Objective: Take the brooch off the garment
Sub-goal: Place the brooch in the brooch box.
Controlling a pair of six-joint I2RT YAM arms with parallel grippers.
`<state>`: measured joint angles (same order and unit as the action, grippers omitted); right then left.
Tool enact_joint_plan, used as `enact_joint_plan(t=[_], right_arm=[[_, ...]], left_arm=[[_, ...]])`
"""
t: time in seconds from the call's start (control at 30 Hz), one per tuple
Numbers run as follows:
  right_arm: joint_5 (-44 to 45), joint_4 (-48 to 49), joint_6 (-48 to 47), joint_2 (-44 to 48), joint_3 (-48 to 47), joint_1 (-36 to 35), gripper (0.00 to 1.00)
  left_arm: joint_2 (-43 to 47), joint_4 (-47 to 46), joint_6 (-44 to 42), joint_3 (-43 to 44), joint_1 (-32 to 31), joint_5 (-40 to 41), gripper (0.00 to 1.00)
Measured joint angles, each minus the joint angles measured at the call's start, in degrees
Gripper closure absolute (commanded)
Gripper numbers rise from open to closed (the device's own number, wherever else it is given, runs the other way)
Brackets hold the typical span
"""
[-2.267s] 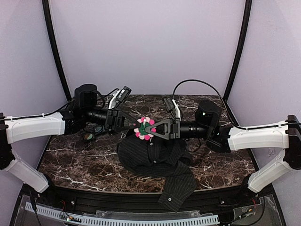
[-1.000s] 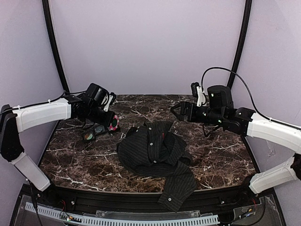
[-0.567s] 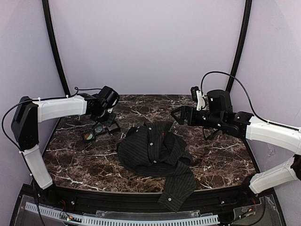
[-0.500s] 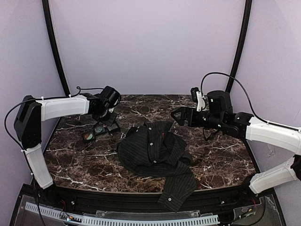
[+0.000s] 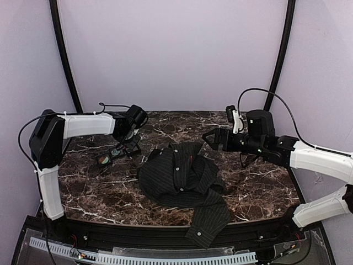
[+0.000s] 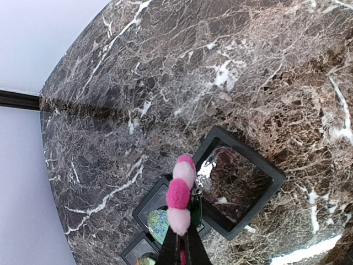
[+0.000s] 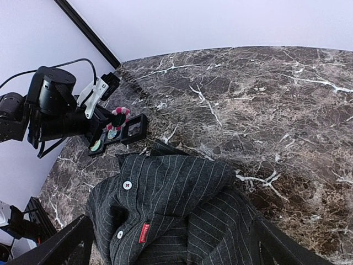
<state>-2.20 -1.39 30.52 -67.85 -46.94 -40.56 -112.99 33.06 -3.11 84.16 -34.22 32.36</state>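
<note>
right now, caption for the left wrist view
Left fingers pinch the brooch over the black trays on the table

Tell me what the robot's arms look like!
The left arm and right arm have white tube-shaped shells with black joints. A thin black cable loops above each wrist. The left gripper and right gripper are black with two fingers.

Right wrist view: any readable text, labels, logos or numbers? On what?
red tag on the shirt: printing too small to read.
Nothing else in any view carries a legible word, number or sign.
</note>
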Motion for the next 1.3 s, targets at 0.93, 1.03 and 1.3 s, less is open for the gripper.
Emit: enact_joint_plan(t=[0.93,1.03,1.3], right_arm=[[-1.0,1.4,0.7,2.0,2.3,0.1,0.02],[-1.0,1.4,0.8,2.0,2.3,0.1,0.02],[-1.0,1.4,0.8,1.9,2.3,0.2,0.01]], left_arm=[[-3.6,0.2,-2.0,3.8,0.3,-2.6,0.53],[-3.6,0.4,-2.0,3.8,0.3,-4.4,0.43],[-0.8,0.4,-0.1,1.5,0.3,-10.5,0.28]])
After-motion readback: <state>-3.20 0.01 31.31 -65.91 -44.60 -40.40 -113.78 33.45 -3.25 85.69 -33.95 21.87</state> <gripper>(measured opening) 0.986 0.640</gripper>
